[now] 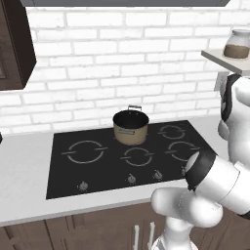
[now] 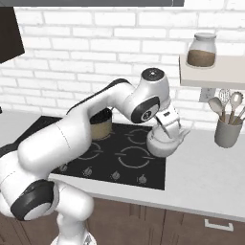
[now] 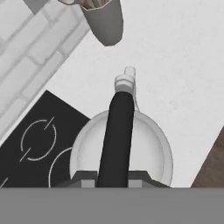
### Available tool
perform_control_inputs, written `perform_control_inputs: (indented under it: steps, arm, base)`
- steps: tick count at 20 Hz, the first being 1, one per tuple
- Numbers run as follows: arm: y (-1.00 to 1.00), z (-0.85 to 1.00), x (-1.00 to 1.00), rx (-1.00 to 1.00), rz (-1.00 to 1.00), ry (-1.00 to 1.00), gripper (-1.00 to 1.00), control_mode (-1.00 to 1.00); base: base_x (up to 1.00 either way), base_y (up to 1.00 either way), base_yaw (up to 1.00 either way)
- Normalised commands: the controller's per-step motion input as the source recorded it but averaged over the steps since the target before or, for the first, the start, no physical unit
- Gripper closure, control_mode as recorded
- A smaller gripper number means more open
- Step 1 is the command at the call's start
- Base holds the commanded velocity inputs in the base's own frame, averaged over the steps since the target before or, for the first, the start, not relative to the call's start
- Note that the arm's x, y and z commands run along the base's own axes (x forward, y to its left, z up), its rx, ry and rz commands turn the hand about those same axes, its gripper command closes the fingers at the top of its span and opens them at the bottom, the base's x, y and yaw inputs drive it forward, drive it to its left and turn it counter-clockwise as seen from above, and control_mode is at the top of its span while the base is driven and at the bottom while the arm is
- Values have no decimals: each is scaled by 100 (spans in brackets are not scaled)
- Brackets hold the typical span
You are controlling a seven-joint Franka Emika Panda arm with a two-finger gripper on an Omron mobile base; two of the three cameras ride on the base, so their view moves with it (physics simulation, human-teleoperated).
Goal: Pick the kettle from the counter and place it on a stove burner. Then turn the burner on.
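Rendered kitchen scene, from largest element to smallest. A white brick wall (image 1: 122, 63) backs a pale desk (image 2: 206, 177) that rests on dark brown cabinets (image 2: 191, 227). A black glass cooktop (image 1: 97, 166) is set into the desk, its rear edge near the wall and its row of small knobs (image 1: 132, 179) along the front edge. The white arm (image 2: 76, 139) reaches from the near side across the cooktop towards its right edge. A tan pot (image 1: 131, 127) with a black inside stands at the rear centre of the cooktop, near the wall. The kettle (image 2: 165, 143), silvery-white and squat, is at the right edge of the cooktop, partly over the black glass and partly over the bare desk, with its spout pointing towards the right end of the desk; whether its base touches the surface cannot be told. In the hand view the kettle (image 3: 122, 153) lies directly below the camera, and its dark arched handle (image 3: 118, 135) runs up between the fingertips. The tool (image 2: 167, 125) is clenched on that handle from above. The largest stove burner (image 1: 85, 151) lies at the left side of the cooktop, well apart from the kettle. A grey utensil holder (image 2: 227, 131) stands by the wall towards the right end of the desk, with a jar (image 2: 202, 50) on a shelf (image 2: 210, 76) above it.
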Motion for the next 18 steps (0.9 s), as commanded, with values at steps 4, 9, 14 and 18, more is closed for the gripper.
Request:
perform_control_inputs:
  steps: [4, 9, 14, 18]
  arm:
    - [100, 71, 12, -3, 5, 18, 100, -100]
    - [100, 69, 18, 0, 5, 15, 100, -100]
    - [100, 79, 39, 0, 6, 25, 100, -100]
    - [100, 42, 45, 0, 4, 22, 100, -100]
  base:
    - [0, 0, 0]
    - [0, 0, 0]
    - [0, 0, 0]
    - [0, 0, 0]
